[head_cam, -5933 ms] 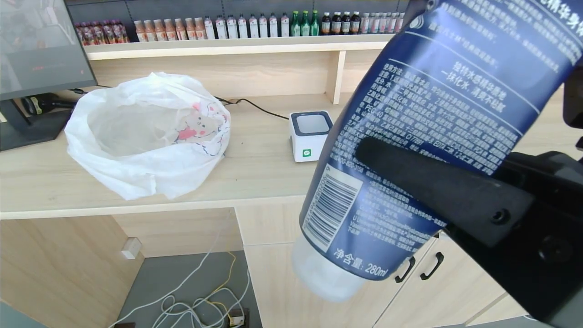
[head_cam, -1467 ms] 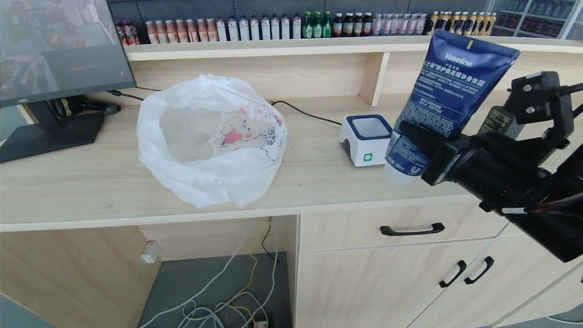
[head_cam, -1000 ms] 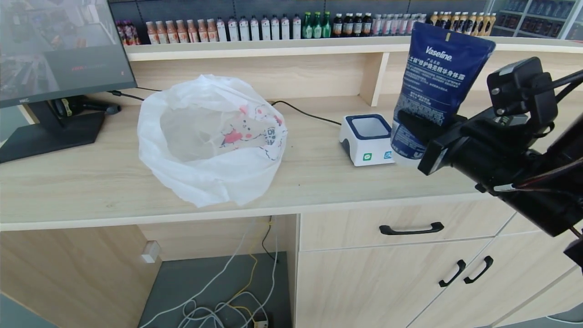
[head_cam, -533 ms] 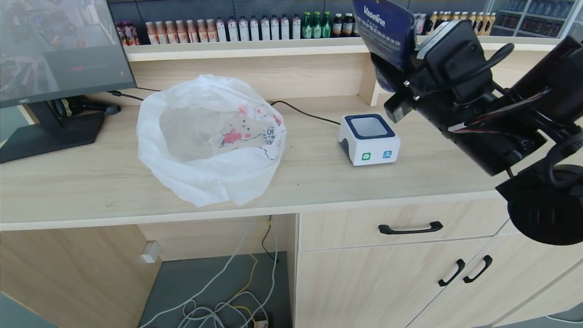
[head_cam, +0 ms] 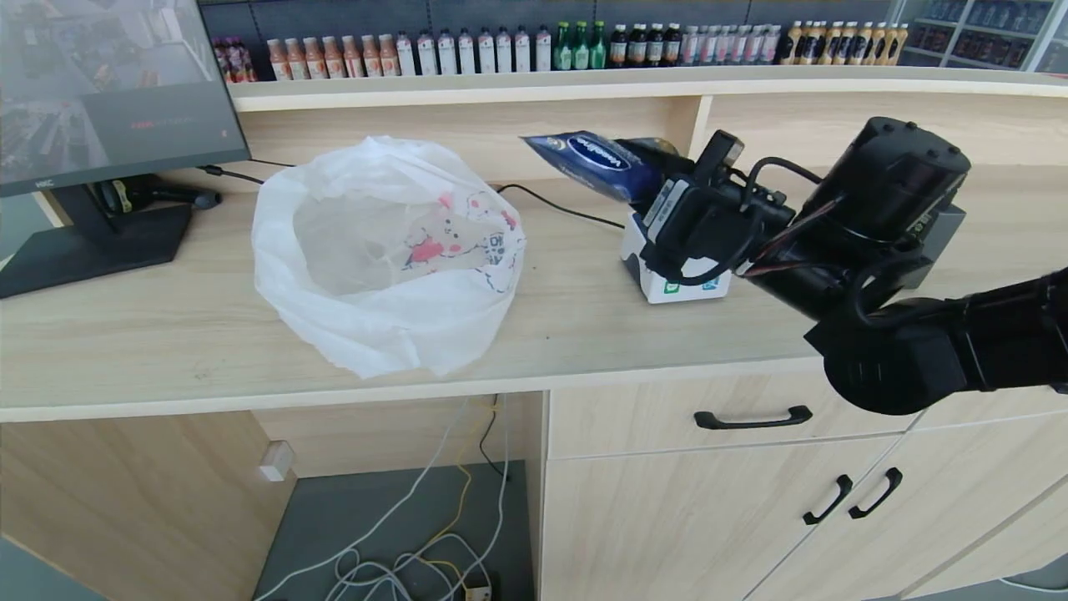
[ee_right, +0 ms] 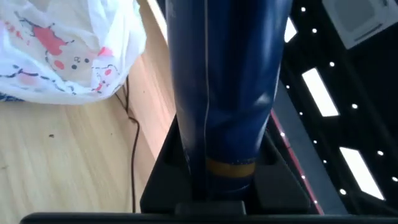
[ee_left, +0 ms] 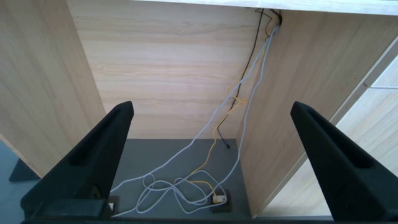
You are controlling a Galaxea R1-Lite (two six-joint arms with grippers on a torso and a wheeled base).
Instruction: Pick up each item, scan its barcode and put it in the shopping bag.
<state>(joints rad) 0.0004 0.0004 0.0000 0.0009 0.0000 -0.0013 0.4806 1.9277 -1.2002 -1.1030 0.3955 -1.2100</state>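
- L claw (ee_left: 211, 155): fingers spread wide, nothing between them. It hangs below counter level, facing the cables (ee_left: 193, 186) on the floor. Out of play.
- Monitor (head_cam: 108, 83) at far left of the counter (head_cam: 167, 334). Not involved.
- Bag (head_cam: 384, 250): thin white plastic, sitting on the counter with its mouth open upward. Rim looks floppy, so I judge it will fold if nudged. Best to drop in from above, no pushing on the edge.
- Tube (head_cam: 592, 163): dark blue squeeze tube, held in the air roughly horizontal. Flat crimped end points toward the bag. It sits between bag and scanner, above the counter, touching neither. Not in the bag yet.
- Handling, my est.: soft walls that give under pressure, glossy skin so prob. slippery, moderate weight with most of it toward the cap end. Not fragile. Too hard a squeeze could dent it or force the cap.
- Best hold, imo: across the round body near the cap end, where it is firmest. The crimp is too thin to hold.
- Scanner (head_cam: 667, 280): small white box, partly hidden behind the wrist.
- R claw (head_cam: 655, 171): fingers clamped on the tube's cap end, one each side per wrist view. Cap itself hidden.
- Can't tell which way the barcode faces.
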